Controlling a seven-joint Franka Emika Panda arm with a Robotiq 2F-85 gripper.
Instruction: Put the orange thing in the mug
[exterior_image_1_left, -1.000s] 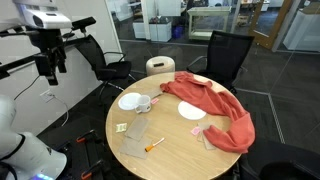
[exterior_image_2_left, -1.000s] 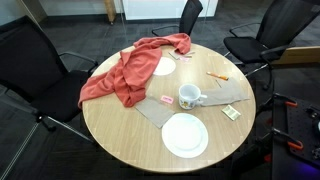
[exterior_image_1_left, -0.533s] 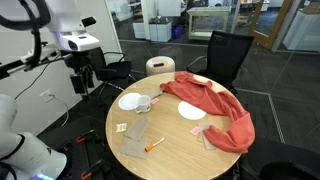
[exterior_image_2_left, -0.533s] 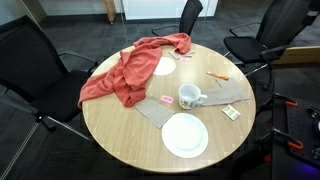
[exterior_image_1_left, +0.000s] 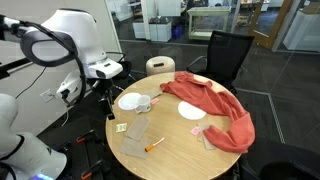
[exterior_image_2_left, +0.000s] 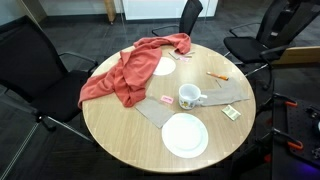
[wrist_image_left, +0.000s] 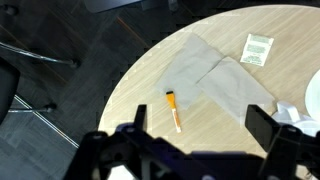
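The orange thing (wrist_image_left: 174, 110) lies on the table (wrist_image_left: 150, 105) near its rim, just beside a grey sheet (wrist_image_left: 215, 75), and we see it ahead of the gripper (wrist_image_left: 196, 130), whose jaws stand spread wide, its long axis crossing their closing line.

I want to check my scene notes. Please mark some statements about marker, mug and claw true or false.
1. The orange marker lies on the table, outside the mug. True.
2. The claw is shut on the marker. False: it is open and holds nothing.
3. The red cloth covers the mug. False: the mug stands uncovered, apart from it.
4. A white plate lies near the mug. True.
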